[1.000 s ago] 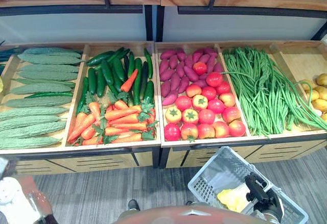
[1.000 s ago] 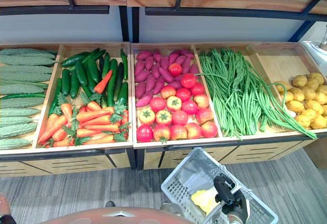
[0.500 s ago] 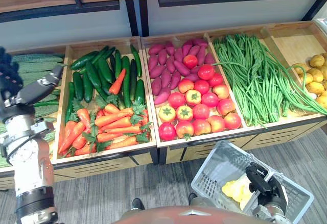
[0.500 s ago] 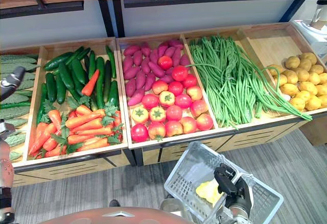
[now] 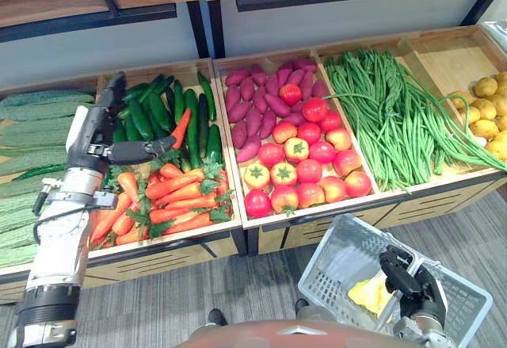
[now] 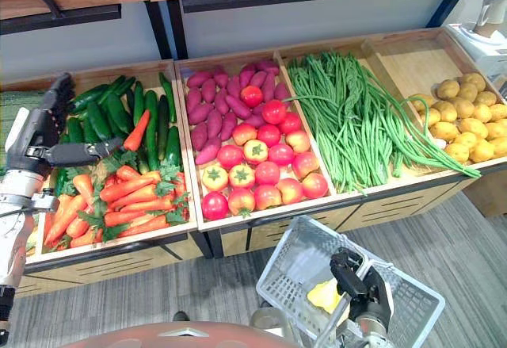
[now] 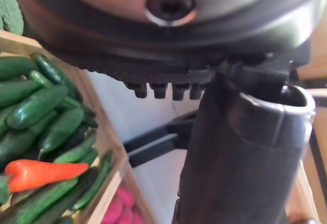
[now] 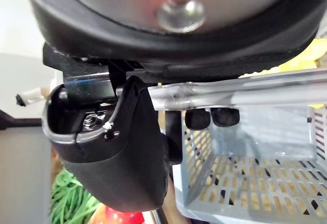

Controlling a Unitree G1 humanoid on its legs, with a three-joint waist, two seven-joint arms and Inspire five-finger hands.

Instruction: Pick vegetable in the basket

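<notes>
Your right hand (image 8: 120, 157) is curling its fingers (image 8: 225, 116) over the basket's metal handle (image 8: 265, 94). The grey perforated basket (image 8: 250, 188) is showing beneath, with green beans (image 8: 69, 201) lying beyond.

My left robot hand (image 5: 93, 136) is showing matt dark plastic. The cucumbers (image 5: 190, 122) are gleaming glossy green and the tomatoes (image 5: 310, 196) are shining smooth, while the crates (image 5: 447, 55) are looking like pale bare wood. The basket (image 5: 334, 259) is showing perforated grey plastic, its handle (image 8: 265, 94) bright smooth metal, and the floor (image 5: 238, 284) is looking matt and woven.
</notes>
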